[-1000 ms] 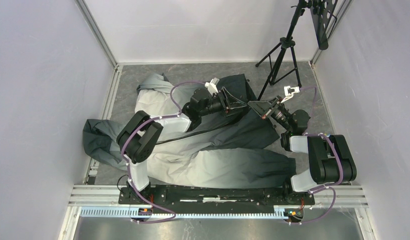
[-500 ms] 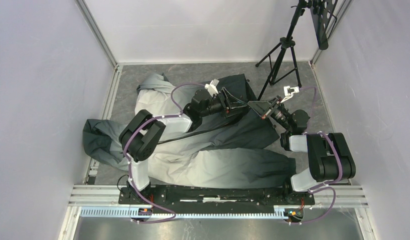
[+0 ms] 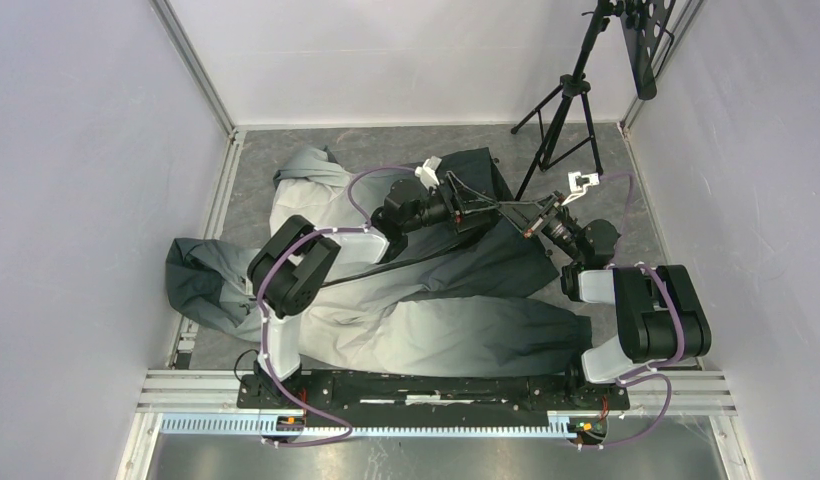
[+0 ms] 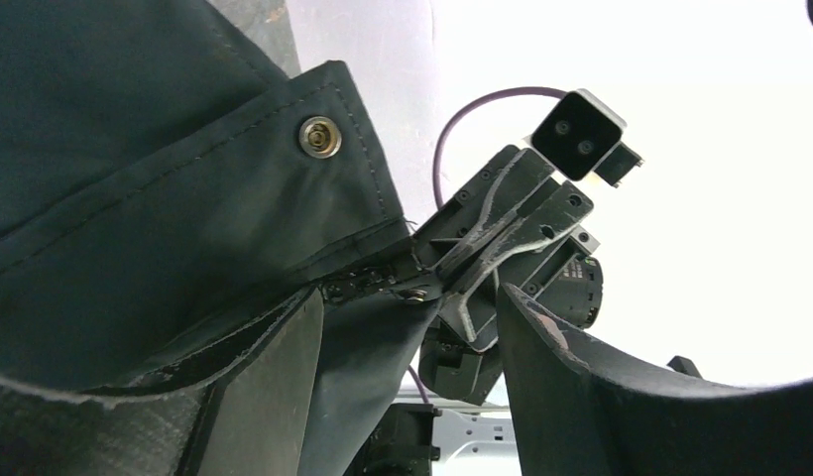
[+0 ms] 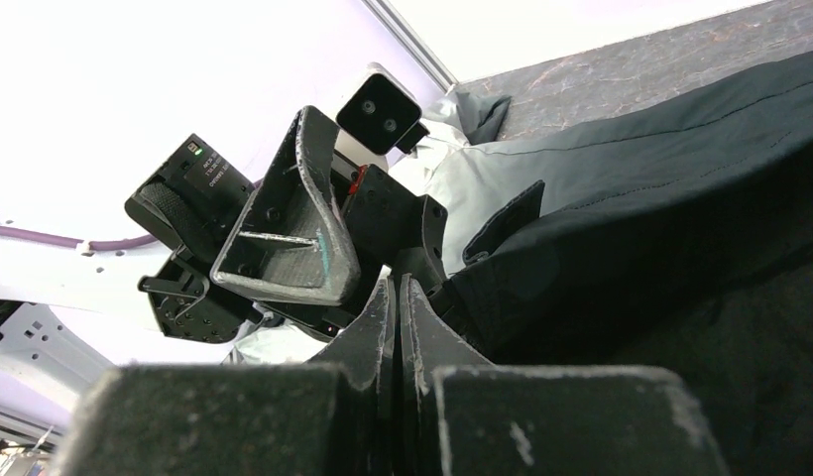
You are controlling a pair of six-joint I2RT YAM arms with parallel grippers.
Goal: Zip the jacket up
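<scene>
From above, one jacket (image 3: 436, 320) is seen spread flat on the table (image 3: 256, 170), pale grey shading to charcoal, and its dark end is met by two grippers, the left gripper (image 3: 478, 210) and the right gripper (image 3: 521, 218), almost touching; one tripod (image 3: 566, 110) is seen at the back. In the left wrist view, the left gripper's own fingers (image 4: 274, 387) are held well apart with a fold of dark cloth between them, unclamped, while the right gripper is seen nipping the bottom of the zipper (image 4: 383, 283) just below one snap stud (image 4: 319, 137). In the right wrist view, the right fingers (image 5: 422, 337) are pressed together on the jacket's edge, so a grip on it is shown. The step is judged to be the joining of the zipper ends. Next, the loose side must be taken by the left gripper and lined up with the held end.
</scene>
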